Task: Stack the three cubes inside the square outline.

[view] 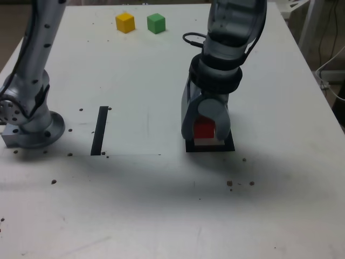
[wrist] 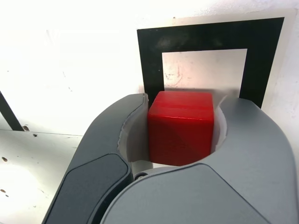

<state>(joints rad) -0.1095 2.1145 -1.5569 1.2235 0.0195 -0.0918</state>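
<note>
My pincer (wrist: 182, 126): one, closed on one red cube (wrist: 181, 128), held at the black square outline (wrist: 152, 70); yellow cube (view: 125, 22) and green cube (view: 156, 23), one each, sat near each other, well apart from it.

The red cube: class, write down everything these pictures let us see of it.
The red cube is small, plain and solid-coloured, with flat faces, fairly crisp edges and a slight sheen on top. It looks level, held between the two fingers of the gripper, which touch it on opposite sides. It is at the black square outline; whether it touches the table is unclear.
</note>
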